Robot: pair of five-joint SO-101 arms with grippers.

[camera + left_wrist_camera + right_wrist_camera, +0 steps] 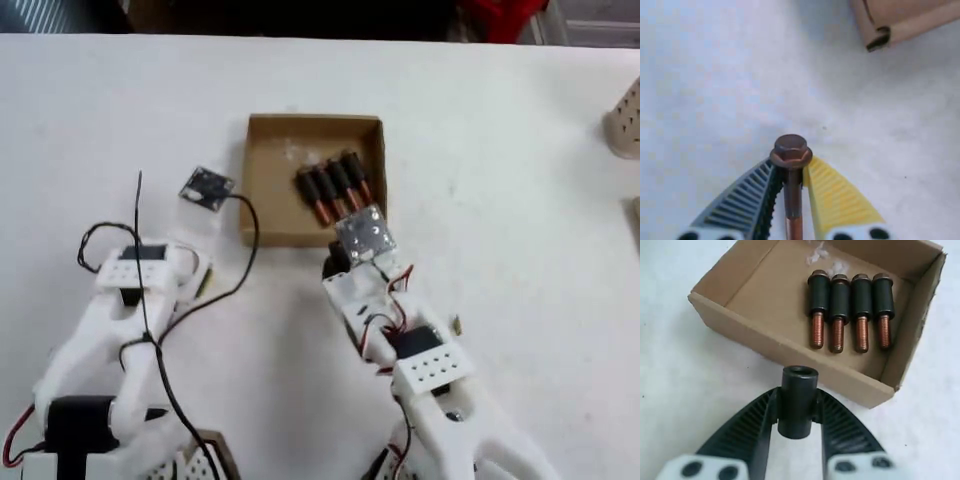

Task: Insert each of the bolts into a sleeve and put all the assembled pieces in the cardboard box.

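Observation:
My left gripper is shut on a copper bolt, whose hex head sticks out past the grey and yellow fingers above the white table. My right gripper is shut on a black sleeve, held upright with its bore showing, just in front of the cardboard box's near wall. Several assembled bolt-and-sleeve pieces lie side by side in the box. From above, the box sits mid-table. The right gripper is at its near edge and the left gripper is left of it.
A black cable loops between the left arm and the box. A pale perforated object stands at the table's right edge. A box corner shows ahead of the left gripper. Open table lies between the two arms.

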